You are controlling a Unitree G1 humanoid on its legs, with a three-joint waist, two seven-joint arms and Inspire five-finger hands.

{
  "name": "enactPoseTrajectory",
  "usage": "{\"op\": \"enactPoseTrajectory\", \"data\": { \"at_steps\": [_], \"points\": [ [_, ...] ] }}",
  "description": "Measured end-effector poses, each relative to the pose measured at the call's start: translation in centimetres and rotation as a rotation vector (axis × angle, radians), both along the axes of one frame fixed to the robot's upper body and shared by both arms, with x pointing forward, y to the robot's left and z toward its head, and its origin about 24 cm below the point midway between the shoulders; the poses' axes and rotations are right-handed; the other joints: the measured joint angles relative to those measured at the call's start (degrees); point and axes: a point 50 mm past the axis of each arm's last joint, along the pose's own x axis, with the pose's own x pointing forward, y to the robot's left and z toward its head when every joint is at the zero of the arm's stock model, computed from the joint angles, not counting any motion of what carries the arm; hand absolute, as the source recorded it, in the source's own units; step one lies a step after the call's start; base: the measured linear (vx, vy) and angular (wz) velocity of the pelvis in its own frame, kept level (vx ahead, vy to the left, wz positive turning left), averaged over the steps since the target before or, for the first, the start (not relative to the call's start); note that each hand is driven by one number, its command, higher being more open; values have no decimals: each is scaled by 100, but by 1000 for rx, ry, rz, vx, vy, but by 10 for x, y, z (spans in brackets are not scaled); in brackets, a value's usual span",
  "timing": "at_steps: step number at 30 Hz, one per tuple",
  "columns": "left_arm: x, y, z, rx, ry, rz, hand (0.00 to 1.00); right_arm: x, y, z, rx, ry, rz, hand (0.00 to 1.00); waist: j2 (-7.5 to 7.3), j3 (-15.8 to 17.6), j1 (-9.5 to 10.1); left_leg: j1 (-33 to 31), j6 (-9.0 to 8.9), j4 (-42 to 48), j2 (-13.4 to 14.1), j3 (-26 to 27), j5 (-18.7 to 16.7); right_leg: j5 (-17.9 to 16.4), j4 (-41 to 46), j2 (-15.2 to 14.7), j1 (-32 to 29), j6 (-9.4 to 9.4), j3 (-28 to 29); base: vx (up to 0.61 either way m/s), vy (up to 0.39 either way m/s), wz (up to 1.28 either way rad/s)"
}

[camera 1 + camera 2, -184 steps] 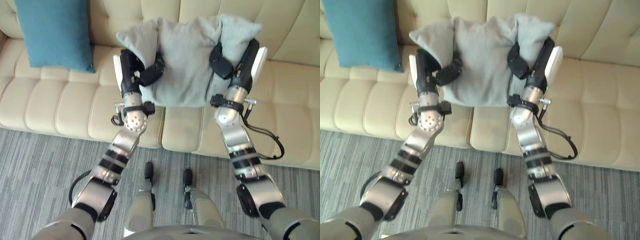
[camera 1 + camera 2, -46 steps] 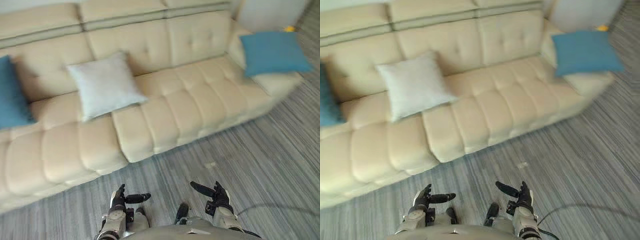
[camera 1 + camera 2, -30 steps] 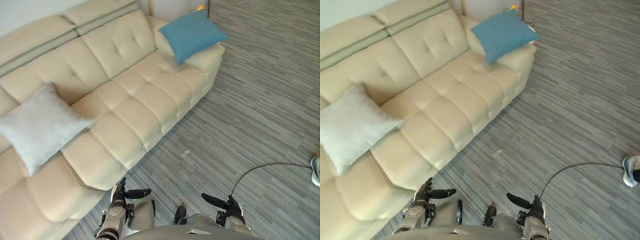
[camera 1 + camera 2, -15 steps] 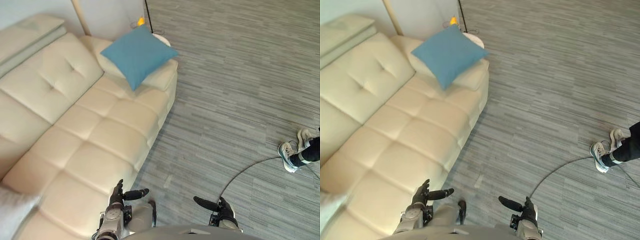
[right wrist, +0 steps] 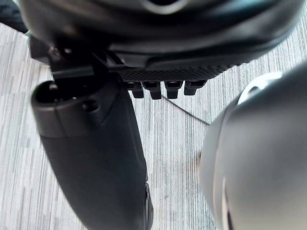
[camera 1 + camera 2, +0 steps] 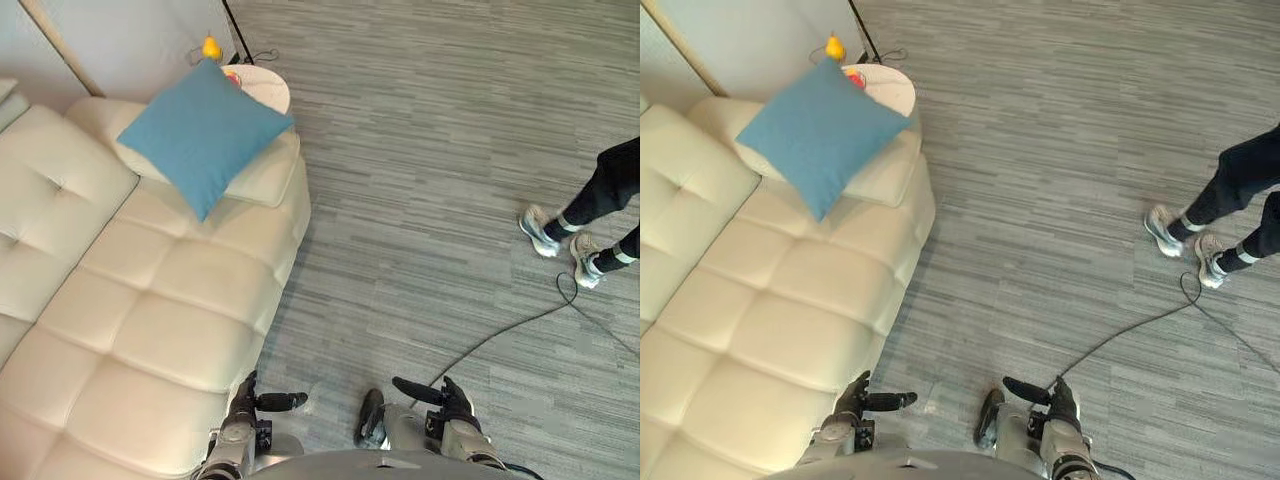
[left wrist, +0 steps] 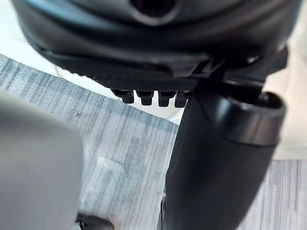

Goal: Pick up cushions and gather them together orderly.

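A blue cushion (image 6: 205,135) leans tilted on the armrest at the far end of the cream sofa (image 6: 150,330). Both hands hang low over the grey carpet, far from that cushion. My left hand (image 6: 247,405) is beside the sofa's front edge, its thumb (image 7: 216,158) sticking out and its fingers relaxed, holding nothing. My right hand (image 6: 450,402) is level with it over open floor, open and empty too, with its thumb (image 5: 91,153) pointing inward.
A small round white table (image 6: 260,88) with a yellow object (image 6: 211,47) stands behind the sofa's armrest, by a thin dark lamp pole (image 6: 232,30). A person's legs (image 6: 590,215) stand on the carpet at the right. Open floor lies between.
The camera has swung right along the sofa: the grey cushion left the picture, the blue cushion came closer. Six seconds ago both hands held the grey cushion; they now hang empty.
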Motion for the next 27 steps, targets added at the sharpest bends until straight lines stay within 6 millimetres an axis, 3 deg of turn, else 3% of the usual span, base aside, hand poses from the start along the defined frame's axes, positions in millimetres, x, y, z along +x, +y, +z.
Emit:
{"op": "enactPoseTrajectory", "data": {
  "at_steps": [2,4,6,8,10,11,13,15,16,17,18,20,22,24,25,27],
  "points": [
    [6,0,4,5,-33,-5,100,2,3,0,3,-4,1,100,-101,35,27,-541,151,-59,-158,341,-196,-48,-277,24,428,31,-18,312,-113,2],
    [10,-2,6,5,-54,-23,100,6,4,2,3,-20,-2,100,-130,52,41,-779,270,-1225,-379,591,-252,-44,-624,23,753,81,21,351,-36,-6],
    [11,-2,7,4,-61,-21,100,8,5,3,7,-33,-9,100,-136,58,45,-791,407,-2718,-558,676,-3,-75,-850,-15,987,159,18,340,34,1],
    [12,-5,7,-2,-67,-20,100,6,7,2,7,-28,-12,100,-149,76,107,-833,415,-4145,-679,869,624,-212,-1052,-102,1320,376,5,450,94,7],
    [13,-6,7,-6,-71,-20,100,1,6,1,6,-15,-15,100,-141,58,217,-810,407,-4323,-681,1075,1183,-347,-1160,-164,1585,581,43,563,150,-10],
    [13,-5,7,-4,-68,-22,100,-1,9,0,16,-8,-13,100,-217,-19,297,-670,723,-4310,-819,1234,1753,-424,-1219,-372,1766,751,181,551,169,-17],
    [13,-2,8,2,-66,-23,100,1,13,0,30,-14,-5,100,-356,-66,293,-666,929,-3993,-1014,1309,1428,-345,-914,-649,1718,888,458,599,214,-4],
    [11,0,7,5,-58,-22,100,-3,11,-1,36,-4,-13,100,-400,-93,299,-526,992,-3599,-1116,1353,1015,-358,68,-896,1544,948,763,528,230,5],
    [9,2,6,5,-49,-25,100,-6,11,-2,40,5,-14,100,-433,-104,289,-337,1063,-3524,-1197,1365,843,-293,953,-1050,1303,1100,864,510,223,4],
    [6,2,4,3,-35,-28,100,-7,9,-3,37,9,-13,100,-441,-105,254,-50,1094,-3510,-1271,1306,603,135,2275,-1278,845,1447,1015,585,236,19],
    [2,4,2,5,-16,-24,100,-8,9,-3,38,11,-10,100,-453,-90,147,365,1123,-3507,-1343,1186,350,129,3892,-1527,202,1364,1125,474,162,29],
    [-3,5,-1,6,4,-23,100,-11,7,-3,33,13,-1,100,-444,-91,65,861,1146,-3662,-1330,1012,306,-39,4464,-1613,-336,1085,953,419,69,43],
    [-7,5,-2,5,19,-20,100,-10,5,-2,27,8,-4,100,-408,-60,13,1377,1138,-4012,-1230,781,300,-180,3716,-1565,-701,895,716,435,-33,62],
    [-9,5,-3,5,27,-17,100,-10,5,-2,27,3,-2,100,-407,-69,4,1569,1032,-4132,-1125,588,177,-194,2877,-1375,-903,898,771,325,-117,60],
    [-9,6,-3,7,29,-8,100,-8,5,-1,28,-3,-1,100,-409,-64,2,1613,869,-4086,-1020,412,-78,-152,1946,-1089,-1054,943,1090,243,-145,51],
    [-9,7,-3,13,30,-2,100,-8,6,-2,31,-3,-4,100,-428,-60,-15,1599,724,-3856,-954,146,-339,107,767,-706,-1128,1035,1845,320,-268,73]
  ]
}}
